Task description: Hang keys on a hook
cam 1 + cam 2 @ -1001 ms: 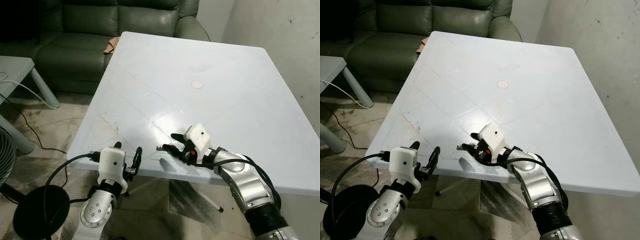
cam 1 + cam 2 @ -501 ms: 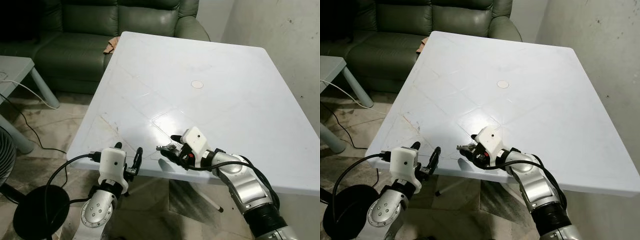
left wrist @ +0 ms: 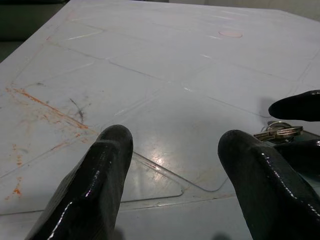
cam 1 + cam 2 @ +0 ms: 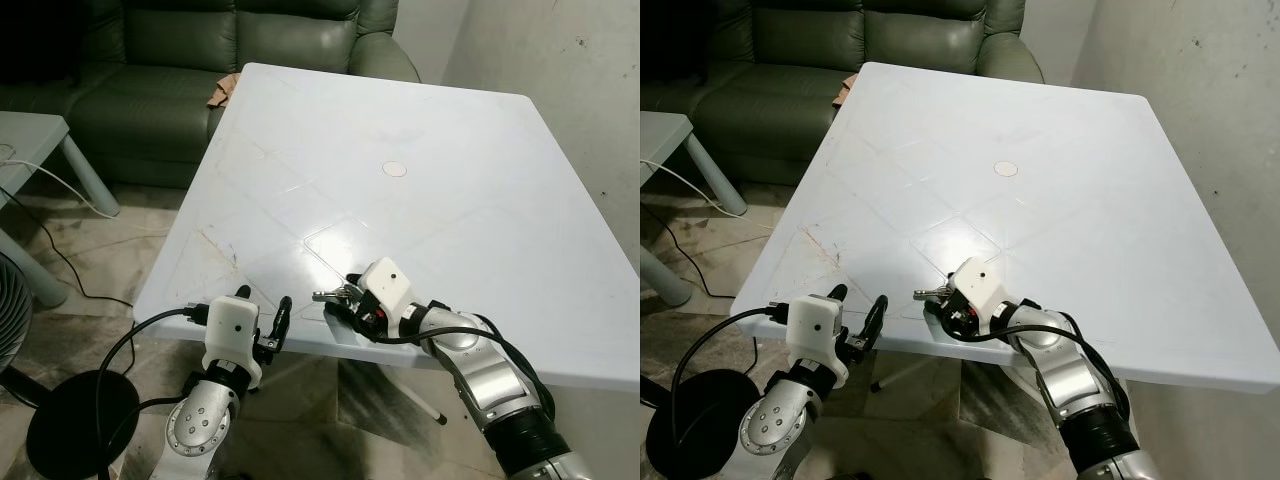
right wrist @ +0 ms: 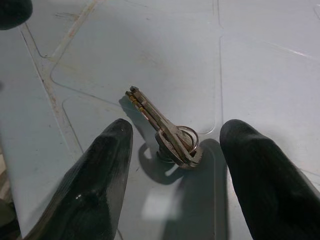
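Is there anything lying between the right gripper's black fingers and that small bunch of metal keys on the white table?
Nothing visible does. The small bunch of metal keys lies flat on the white plastic table near its front edge, and the right gripper sits open with one black finger on either side of it, bare tabletop between.

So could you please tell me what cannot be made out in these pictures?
- Keys: how many are on the ring; they overlap in the right wrist view and are too small in the eye views.
- Keys, eye views: partly covered by the right tool.
- Table: its legs, hidden beneath the top.
- Left tool: its finger bases are cut off by the left wrist view's edge.
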Controlling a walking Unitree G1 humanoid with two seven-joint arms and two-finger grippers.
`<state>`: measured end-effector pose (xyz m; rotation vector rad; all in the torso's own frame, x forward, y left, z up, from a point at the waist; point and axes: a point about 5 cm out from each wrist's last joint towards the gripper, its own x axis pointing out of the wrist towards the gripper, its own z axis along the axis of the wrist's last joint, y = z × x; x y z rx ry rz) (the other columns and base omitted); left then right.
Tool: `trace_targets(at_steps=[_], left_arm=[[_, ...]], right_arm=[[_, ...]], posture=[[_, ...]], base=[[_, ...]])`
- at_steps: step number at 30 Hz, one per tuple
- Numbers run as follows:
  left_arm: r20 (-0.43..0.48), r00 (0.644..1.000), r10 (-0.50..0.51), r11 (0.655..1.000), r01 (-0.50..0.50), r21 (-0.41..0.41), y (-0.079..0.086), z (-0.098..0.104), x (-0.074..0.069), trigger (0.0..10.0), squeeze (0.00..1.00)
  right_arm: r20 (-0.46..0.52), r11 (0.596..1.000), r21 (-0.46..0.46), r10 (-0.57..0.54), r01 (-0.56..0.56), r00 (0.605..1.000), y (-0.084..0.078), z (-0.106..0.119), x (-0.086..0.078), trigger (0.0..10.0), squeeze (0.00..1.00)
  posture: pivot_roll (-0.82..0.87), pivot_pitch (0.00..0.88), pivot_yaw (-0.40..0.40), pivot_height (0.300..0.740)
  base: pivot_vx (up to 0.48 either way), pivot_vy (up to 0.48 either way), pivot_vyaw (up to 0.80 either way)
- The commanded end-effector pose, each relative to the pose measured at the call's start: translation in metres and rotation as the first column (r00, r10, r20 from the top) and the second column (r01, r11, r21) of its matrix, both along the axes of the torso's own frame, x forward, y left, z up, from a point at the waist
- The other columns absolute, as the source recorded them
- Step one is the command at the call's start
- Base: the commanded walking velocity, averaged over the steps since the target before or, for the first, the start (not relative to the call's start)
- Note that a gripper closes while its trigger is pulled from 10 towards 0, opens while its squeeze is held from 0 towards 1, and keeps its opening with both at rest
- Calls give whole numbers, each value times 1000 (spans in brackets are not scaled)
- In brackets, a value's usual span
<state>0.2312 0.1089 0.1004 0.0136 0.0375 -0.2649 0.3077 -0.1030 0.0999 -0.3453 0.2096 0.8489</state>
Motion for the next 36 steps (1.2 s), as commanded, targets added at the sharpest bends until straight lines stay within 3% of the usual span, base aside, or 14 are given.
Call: trace_targets(at_steps=[1, 2, 3, 5, 6, 36], left_arm=[[3, 1000, -4, 1000, 4, 4, -1, 2, 0, 10000, 0], [3, 1000, -4, 1000, 4, 4, -1, 2, 0, 10000, 0], [3, 1000, -4, 1000, 4, 4, 0, 2, 0, 10000, 0], [2, 1000, -4, 1000, 4, 4, -1, 2, 0, 10000, 0], [2, 1000, -5, 1000, 5, 5, -1, 2, 0, 10000, 0], [14, 1000, -4, 1000, 4, 9, -1, 3, 1, 10000, 0]], right_arm=[[-3, 1000, -23, -19, 19, 1000, -2, -1, 1, 8471, 0], [-3, 1000, -23, -19, 19, 1000, -2, -1, 1, 8471, 0], [4, 999, -25, -27, 27, 1000, -3, -1, 0, 1804, 0], [8, 999, -25, -28, 28, 1000, -3, -1, 0, 1804, 0], [12, 999, -18, -28, 28, 1000, -3, 0, 0, 0, 0], [67, 999, 1, -53, 53, 996, -1, 5, 4, 0, 0]], posture=[[-44, 120, -52, 740], [-44, 120, -52, 740], [-45, 118, -49, 740], [-44, 118, -50, 740], [-44, 117, -50, 740], [-40, 102, -50, 740]], base=[[0, 0, 0], [0, 0, 0], [0, 0, 0], [0, 0, 0], [0, 0, 0], [0, 0, 0]])
